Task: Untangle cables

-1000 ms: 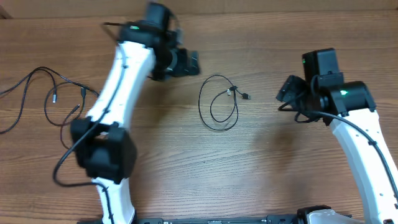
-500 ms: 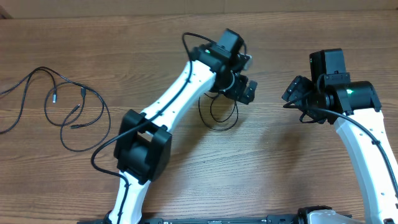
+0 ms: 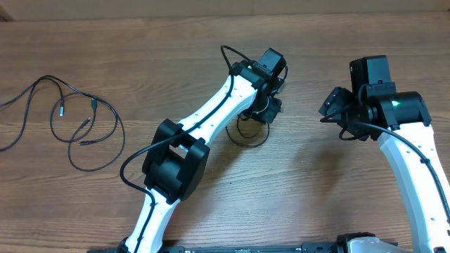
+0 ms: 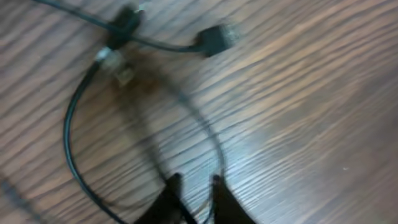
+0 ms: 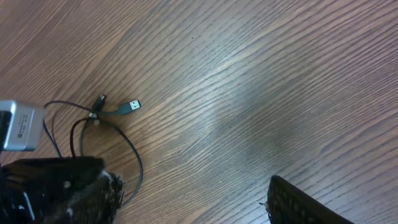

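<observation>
A brown wood-grain tabletop (image 3: 211, 42) fills every view. Ahead of the left gripper's (image 4: 196, 186) jaws its grain is blurred, with pale glare streaks to the right. Ahead of the right gripper's (image 5: 180, 196) jaws the grain runs diagonally under a soft grey shadow patch (image 5: 261, 134). A pale beige strip (image 3: 281, 5) borders the tabletop's far edge, well beyond both pairs of jaws.

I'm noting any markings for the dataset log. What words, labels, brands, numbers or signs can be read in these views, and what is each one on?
Silver box at the left edge of the right wrist view: a few lines of small dark print, too blurred to read.
Cables, table, left arm, right arm: no words, numbers or signs visible.
Nothing is legible in any view.
</observation>
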Robot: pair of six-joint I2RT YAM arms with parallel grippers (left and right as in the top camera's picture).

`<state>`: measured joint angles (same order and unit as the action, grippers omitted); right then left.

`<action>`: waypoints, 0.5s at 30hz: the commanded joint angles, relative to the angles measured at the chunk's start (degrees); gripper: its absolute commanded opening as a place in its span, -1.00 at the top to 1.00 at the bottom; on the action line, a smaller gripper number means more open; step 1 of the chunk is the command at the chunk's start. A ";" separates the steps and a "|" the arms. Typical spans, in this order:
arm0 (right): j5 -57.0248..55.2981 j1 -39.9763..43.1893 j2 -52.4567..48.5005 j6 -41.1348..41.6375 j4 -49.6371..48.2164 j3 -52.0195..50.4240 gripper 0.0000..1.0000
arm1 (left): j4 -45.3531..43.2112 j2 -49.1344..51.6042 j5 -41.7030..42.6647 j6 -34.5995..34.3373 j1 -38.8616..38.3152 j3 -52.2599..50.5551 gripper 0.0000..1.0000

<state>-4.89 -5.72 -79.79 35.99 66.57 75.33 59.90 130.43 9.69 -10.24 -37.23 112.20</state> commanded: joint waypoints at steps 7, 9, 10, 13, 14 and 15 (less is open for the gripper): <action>-0.48 0.07 0.15 0.00 -0.22 1.22 -0.47 | 15.78 -7.34 -17.70 -1.14 12.48 25.40 0.91; -0.50 0.07 0.15 -0.02 -0.22 1.22 -0.47 | 18.43 -8.76 -18.16 -1.57 15.69 29.99 0.92; -0.50 0.07 0.15 -0.02 -0.22 1.22 -0.47 | 19.80 -9.53 -18.32 -1.62 17.62 32.30 0.91; -0.66 0.07 0.15 -0.02 -0.22 1.22 -0.47 | 22.77 -11.96 -20.09 -1.90 24.00 37.38 0.92; -0.66 0.07 0.15 -0.02 -0.22 1.22 -0.47 | 23.63 -13.31 -21.14 -2.73 27.30 38.58 0.92; -0.66 0.07 0.15 -0.02 -0.22 1.22 -0.47 | 23.96 -14.49 -21.64 -3.17 30.14 39.10 0.92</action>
<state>-4.91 -5.72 -79.79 35.99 66.61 75.33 82.30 120.95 -7.62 -11.00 -13.91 147.57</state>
